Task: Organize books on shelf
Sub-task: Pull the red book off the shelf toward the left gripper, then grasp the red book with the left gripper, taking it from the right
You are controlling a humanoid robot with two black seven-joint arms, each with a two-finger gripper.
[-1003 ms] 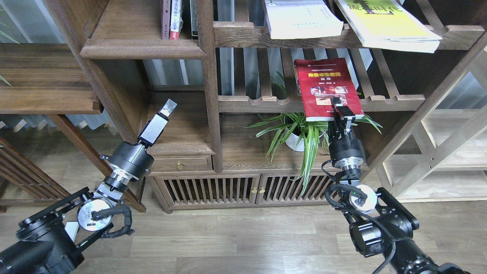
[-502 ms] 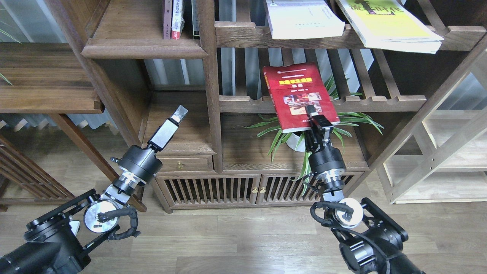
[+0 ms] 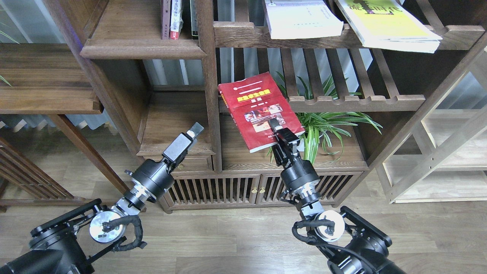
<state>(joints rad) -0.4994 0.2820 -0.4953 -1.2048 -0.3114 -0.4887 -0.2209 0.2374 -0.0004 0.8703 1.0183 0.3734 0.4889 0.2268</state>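
Setting: dark walnut bookcase (image 3: 207, 95) stood on a wood-plank floor (image 3: 236, 236), with a pale light-wood shelving unit (image 3: 437, 160) at the right edge.
Shelf: the narrow solid board with the moulded front edge (image 3: 142, 47) sat upper left, carrying a few upright books (image 3: 173, 19) at its right end.
Upper rack: a white book (image 3: 302, 19) and a yellow-green book (image 3: 388, 24) lay on the slatted rack (image 3: 243, 36), their near edges overhanging its front rail, same as a second before.
Red book: the dark red book (image 3: 260, 110), cover photo up and tilted, hung in front of the central upright and the left end of the lower slatted rack (image 3: 357, 102). A second earlier it was further right, in front of that rack's middle; it had travelled left and slightly down.
Right claw: the right claw (image 3: 280, 131) pinched the red book at the middle of its lower edge, one finger lying across the cover. The arm had swung left along with the book.
Left claw: the left claw (image 3: 196, 130) pointed up and right, in front of the low compartment above the small drawer (image 3: 188, 163), holding nothing. Seen end-on, so I cannot tell whether its fingers were spread or together. It had moved right and lower than before.
Plant: the potted spider plant (image 3: 323, 125), earlier partly covered by the book, now showed mostly clear to the right of it.
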